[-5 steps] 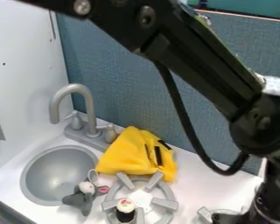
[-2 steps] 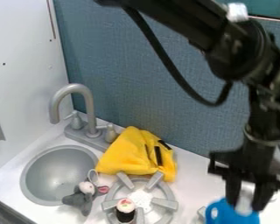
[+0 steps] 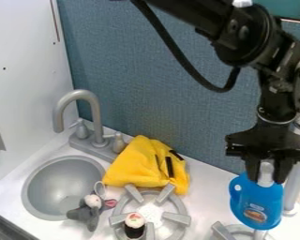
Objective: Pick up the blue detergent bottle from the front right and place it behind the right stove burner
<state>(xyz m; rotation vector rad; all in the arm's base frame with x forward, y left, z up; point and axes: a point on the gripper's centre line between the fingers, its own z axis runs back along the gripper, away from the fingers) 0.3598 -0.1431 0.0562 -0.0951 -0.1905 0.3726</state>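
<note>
— What does your gripper (image 3: 265, 176) have, at the right of the camera view?

— Your gripper, its black fingers (image 3: 282, 169) closed on either side of the pale cap (image 3: 266, 168), grasps a blue bottle (image 3: 255, 200). The bottle hangs upright below, its looped handle on the left and a picture label on its lower front.

— And where is the bottle over your work surface?

— At the lower right, by the right-hand burner (image 3: 222, 231), part of which it hides from you. Whether the two touch, you cannot tell.

— What lies to the left?

— You see a second grey burner (image 3: 175, 217), a dark, white-topped toy (image 3: 135, 227) standing at its near side, a red mark on top. Just behind that burner, a yellow cloth (image 3: 135, 164) with black patches lies bunched on the white counter (image 3: 206, 193).

— And at the sink (image 3: 28, 191)?

— A grey plush mouse (image 3: 85, 215) with pink on its ear rests by the right rim, a thin loop of cord above its head. Behind the basin, before the blue-grey panel (image 3: 159, 93), your scene's grey faucet (image 3: 96, 115) arches between two handles.
</note>
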